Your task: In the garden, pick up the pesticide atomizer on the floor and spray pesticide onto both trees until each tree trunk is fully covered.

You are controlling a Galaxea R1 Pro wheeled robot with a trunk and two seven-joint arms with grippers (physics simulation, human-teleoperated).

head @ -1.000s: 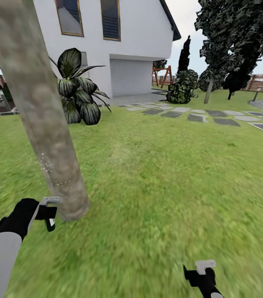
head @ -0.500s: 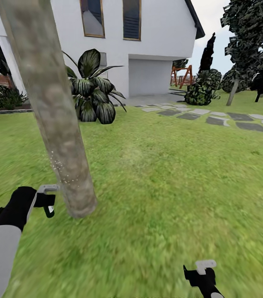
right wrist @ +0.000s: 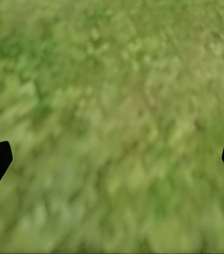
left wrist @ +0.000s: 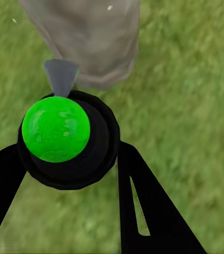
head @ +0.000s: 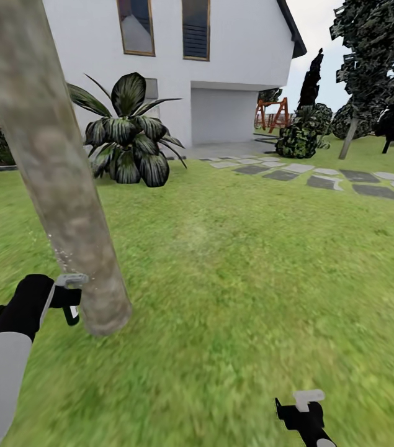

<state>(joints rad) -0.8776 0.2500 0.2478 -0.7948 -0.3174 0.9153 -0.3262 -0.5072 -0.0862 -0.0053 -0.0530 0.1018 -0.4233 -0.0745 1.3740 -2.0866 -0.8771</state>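
The left gripper [left wrist: 70, 174] has its two black fingers closed around the atomizer [left wrist: 64, 138], a round black bottle with a glossy green cap and a grey nozzle that points at the foot of the trunk [head: 54, 167] just ahead of it. That trunk is a thick, branchless beige-grey pole with blotchy brown bark, leaning slightly, with fine white specks on it just above the gripper. The right gripper [right wrist: 112, 159] hangs wide open and empty over the lawn [head: 252, 267], well apart from the trunk.

spray specks [head: 60, 251] now left of trunk [head: 54, 167]
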